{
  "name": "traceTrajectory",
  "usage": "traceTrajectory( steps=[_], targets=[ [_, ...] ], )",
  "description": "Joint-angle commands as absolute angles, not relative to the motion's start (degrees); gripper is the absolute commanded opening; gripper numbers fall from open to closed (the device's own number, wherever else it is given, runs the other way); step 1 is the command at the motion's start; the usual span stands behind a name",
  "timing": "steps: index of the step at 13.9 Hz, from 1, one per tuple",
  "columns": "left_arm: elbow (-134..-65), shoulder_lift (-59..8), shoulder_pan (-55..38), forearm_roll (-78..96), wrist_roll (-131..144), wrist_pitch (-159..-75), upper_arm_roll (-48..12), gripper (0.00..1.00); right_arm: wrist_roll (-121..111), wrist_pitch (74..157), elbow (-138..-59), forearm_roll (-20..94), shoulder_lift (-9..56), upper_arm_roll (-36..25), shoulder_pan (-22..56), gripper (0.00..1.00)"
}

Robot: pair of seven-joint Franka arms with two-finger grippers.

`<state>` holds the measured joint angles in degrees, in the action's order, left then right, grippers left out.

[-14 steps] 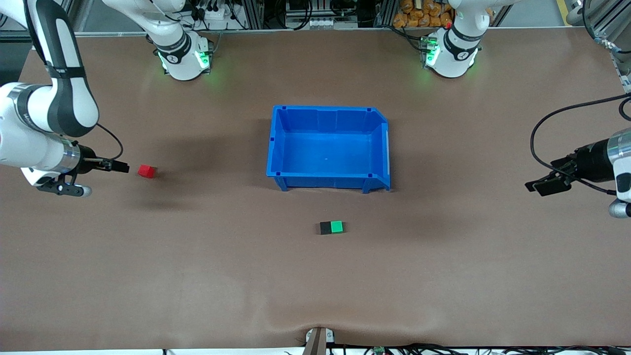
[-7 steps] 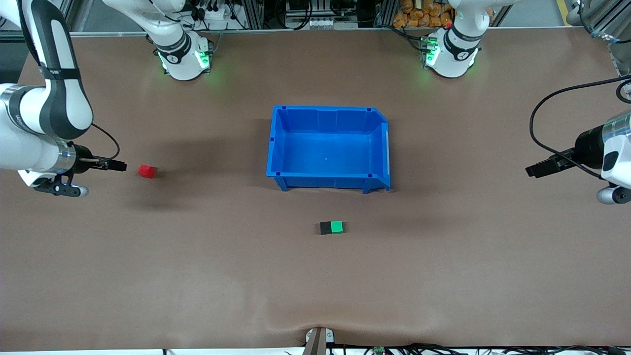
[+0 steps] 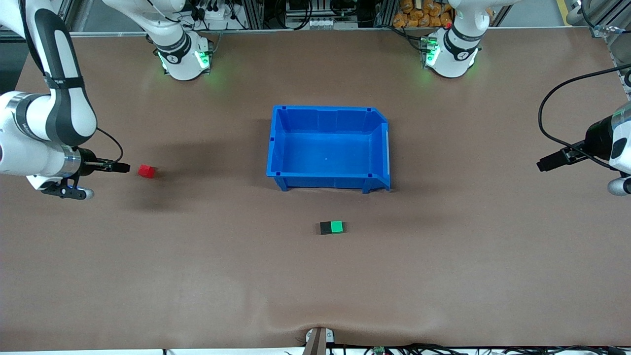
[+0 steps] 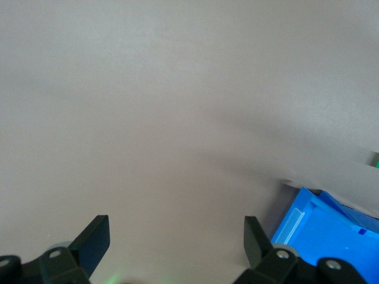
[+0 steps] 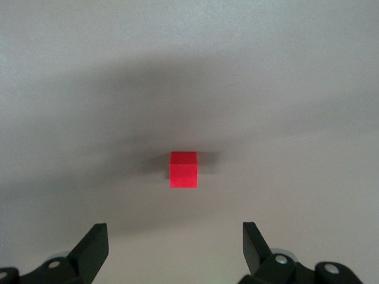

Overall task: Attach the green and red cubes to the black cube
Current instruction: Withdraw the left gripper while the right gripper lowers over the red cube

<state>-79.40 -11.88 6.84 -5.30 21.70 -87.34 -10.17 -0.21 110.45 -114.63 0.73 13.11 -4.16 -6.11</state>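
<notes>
Here the green cube (image 3: 336, 227) sits touching the black cube (image 3: 326, 228) on the table (image 3: 197, 276), nearer the front camera than the blue bin (image 3: 328, 170); the red cube (image 3: 146, 171) lies alone toward the right arm's end. The right gripper (image 3: 121, 168) hangs over the table just beside the red cube, fingers (image 5: 92, 251) spread, holding nothing; the left gripper (image 3: 544, 165) waits over its own end, fingers (image 4: 95, 239) spread too.
</notes>
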Motion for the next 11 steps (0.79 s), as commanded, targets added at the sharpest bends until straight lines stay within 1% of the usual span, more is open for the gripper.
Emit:
traceTrajectory(
  steps=[1, 4, 7, 10, 11],
  targets=[
    [-79.6, -9.0, 7.4, -6.6, 20.0, -86.6, -10.3, 1.00, -0.1, 110.4, -113.5, -0.1, 15.1, -3.2, -7.6, 1.00],
    [-81.2, -5.5, 6.9, -6.2, 14.9, -86.4, -9.7, 1.00, -0.1, 110.2, -112.5, -0.1, 17.0, -3.3, -7.7, 1.00],
    [-84.2, -2.1, 6.7, -6.0, 13.6, -86.0, -9.1, 1.00, 0.7, 110.3, -112.6, 0.1, 17.0, -3.2, -7.9, 1.00],
    [-85.1, -0.9, 0.4, -5.6, 13.4, -85.5, -2.0, 1.00, 0.6, 110.7, -112.6, 0.1, 18.1, -3.3, -8.1, 1.00],
    [-85.9, -0.4, 0.0, -5.5, 13.1, -85.5, -1.9, 1.00, 0.6, 110.8, -112.6, 0.1, 18.6, -3.3, -8.2, 1.00]
  ],
)
